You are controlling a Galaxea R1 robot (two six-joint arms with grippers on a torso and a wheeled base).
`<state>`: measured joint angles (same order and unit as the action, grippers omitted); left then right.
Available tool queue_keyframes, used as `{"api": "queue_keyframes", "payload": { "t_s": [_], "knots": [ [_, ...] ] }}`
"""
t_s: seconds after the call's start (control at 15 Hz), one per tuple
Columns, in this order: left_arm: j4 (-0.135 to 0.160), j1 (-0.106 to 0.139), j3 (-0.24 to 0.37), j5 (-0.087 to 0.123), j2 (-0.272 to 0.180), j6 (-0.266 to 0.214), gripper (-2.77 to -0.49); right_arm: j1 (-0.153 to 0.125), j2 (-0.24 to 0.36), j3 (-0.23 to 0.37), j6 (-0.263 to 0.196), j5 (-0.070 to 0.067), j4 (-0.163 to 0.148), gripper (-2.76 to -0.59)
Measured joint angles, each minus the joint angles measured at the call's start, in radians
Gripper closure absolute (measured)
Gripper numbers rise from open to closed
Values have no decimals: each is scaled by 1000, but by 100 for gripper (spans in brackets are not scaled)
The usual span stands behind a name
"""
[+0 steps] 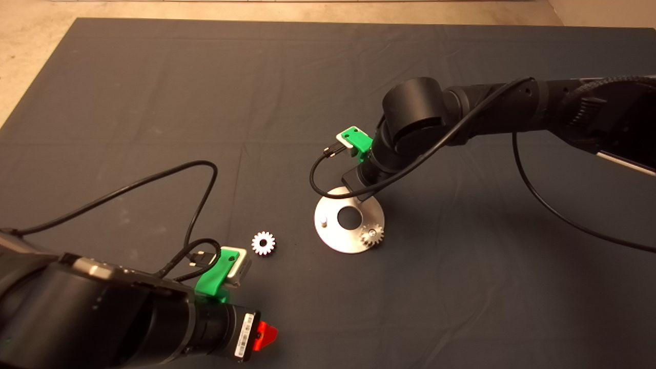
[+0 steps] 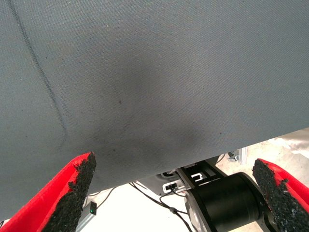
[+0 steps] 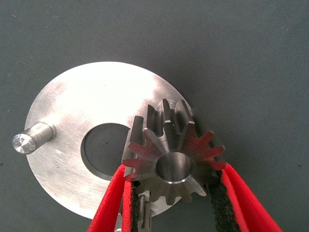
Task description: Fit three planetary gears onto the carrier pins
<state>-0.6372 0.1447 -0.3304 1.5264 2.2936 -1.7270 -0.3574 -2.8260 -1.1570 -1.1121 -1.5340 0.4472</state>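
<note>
The round silver carrier plate (image 1: 333, 237) lies mid-mat. One pin (image 1: 323, 221) stands bare on its left side. A darker steel gear (image 1: 371, 234) sits on the plate's near right. A bright silver-white gear (image 1: 263, 243) lies flat on the mat left of the plate. My right gripper (image 3: 174, 168) is shut on another dark steel gear (image 3: 169, 145) and holds it just above the plate (image 3: 96, 92), right of the central hole, with the bare pin (image 3: 33, 137) across the hole. The third pin is hidden. My left gripper (image 2: 174, 164) is open and empty at the lower left.
The right arm (image 1: 461, 113) reaches in over the plate's far edge and its black cable (image 1: 558, 215) loops above the mat. The left arm's cable (image 1: 154, 179) lies on the mat left of the white gear. Past the mat's front edge, robot base parts (image 2: 222, 198) show.
</note>
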Motion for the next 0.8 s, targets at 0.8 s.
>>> {"api": "queue_keyframes", "payload": {
  "t_s": [0.8],
  "knots": [
    [0,0,0,0,0,0,-234,0,-44,-113,50,1,-53,-81]
  ]
}}
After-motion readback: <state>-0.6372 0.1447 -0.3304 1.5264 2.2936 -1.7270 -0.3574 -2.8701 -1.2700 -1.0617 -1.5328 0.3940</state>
